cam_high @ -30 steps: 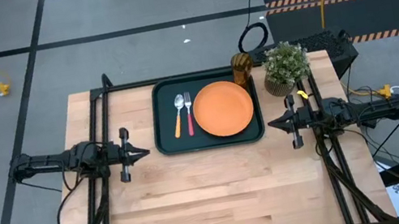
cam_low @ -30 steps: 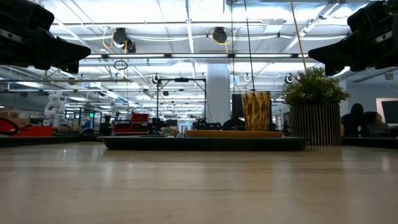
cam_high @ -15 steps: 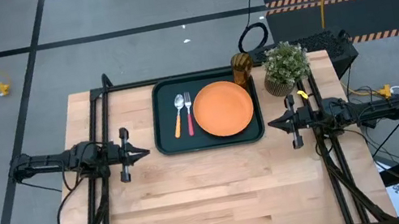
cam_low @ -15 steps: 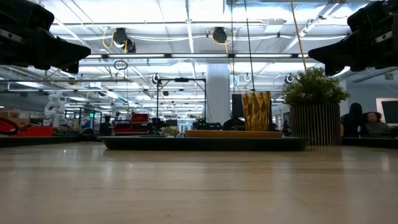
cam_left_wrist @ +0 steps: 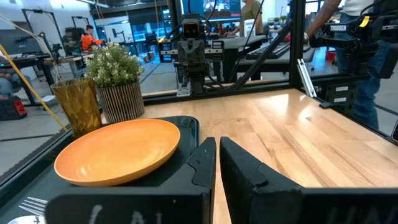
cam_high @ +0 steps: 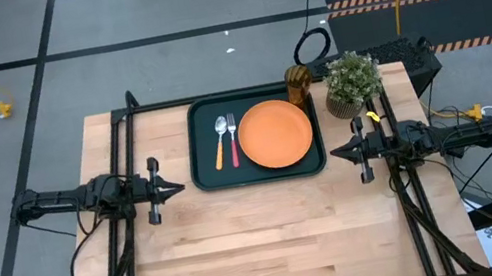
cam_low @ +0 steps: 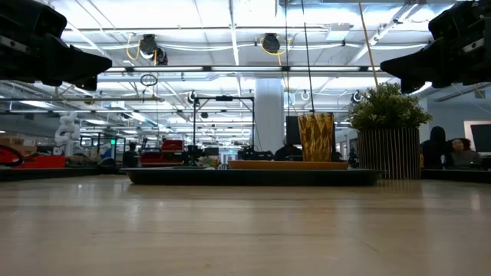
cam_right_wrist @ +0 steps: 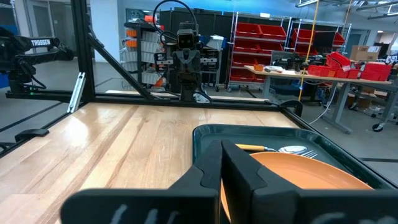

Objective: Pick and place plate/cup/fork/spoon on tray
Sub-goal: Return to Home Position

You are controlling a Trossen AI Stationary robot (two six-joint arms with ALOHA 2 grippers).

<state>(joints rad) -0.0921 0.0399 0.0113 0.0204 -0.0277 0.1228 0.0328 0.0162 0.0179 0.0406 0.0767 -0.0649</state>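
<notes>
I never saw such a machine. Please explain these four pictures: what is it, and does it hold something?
This is a robot: two dark arms at a wooden table. One picture looks down from above, one level across the table, two from cameras on the wrists. The left gripper and the right gripper, one at each side, are shut and hold nothing. On the green tray lie the spoon, the fork and the orange plate; the cup stands at its far corner, beside a potted plant.
</notes>
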